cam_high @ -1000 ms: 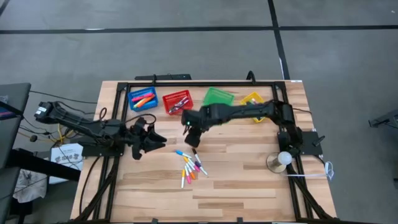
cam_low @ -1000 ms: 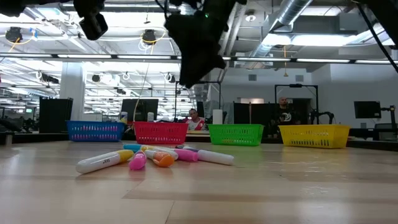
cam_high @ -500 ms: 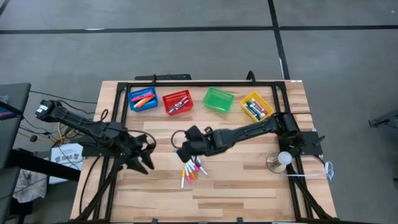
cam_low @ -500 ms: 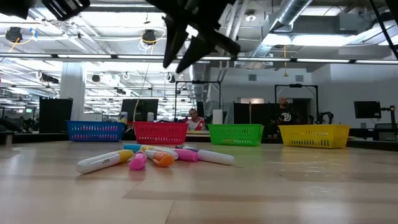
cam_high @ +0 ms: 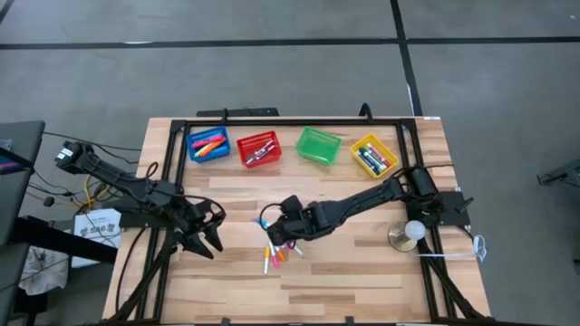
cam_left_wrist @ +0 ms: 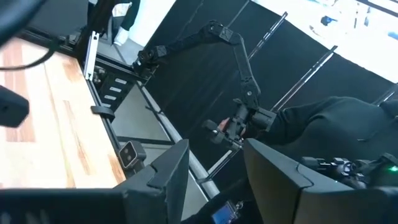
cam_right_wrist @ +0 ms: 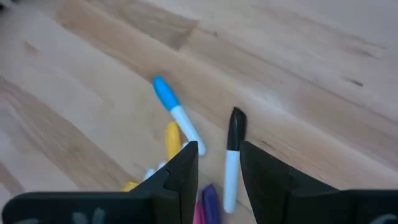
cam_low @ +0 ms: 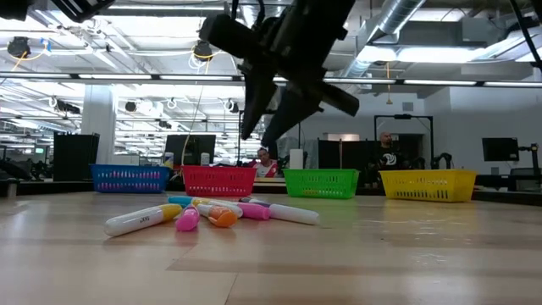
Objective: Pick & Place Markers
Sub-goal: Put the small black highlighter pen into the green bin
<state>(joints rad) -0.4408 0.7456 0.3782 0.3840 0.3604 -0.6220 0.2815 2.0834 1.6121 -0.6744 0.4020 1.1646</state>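
The right gripper (cam_right_wrist: 217,168) hovers over the loose markers (cam_high: 279,249) heaped mid-table, fingers spread and holding nothing, a black-capped marker (cam_right_wrist: 232,155) lined up between them. This looks like the approach for a pick: next, drop straight down and pinch. The left gripper (cam_high: 210,240) waits at 9 o'clock, fingers apart.

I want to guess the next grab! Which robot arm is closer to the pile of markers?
The right one. Its end effector hangs open over the markers, with a black-capped marker showing between its fingers. The left end effector sits off to the side, away from the pile.
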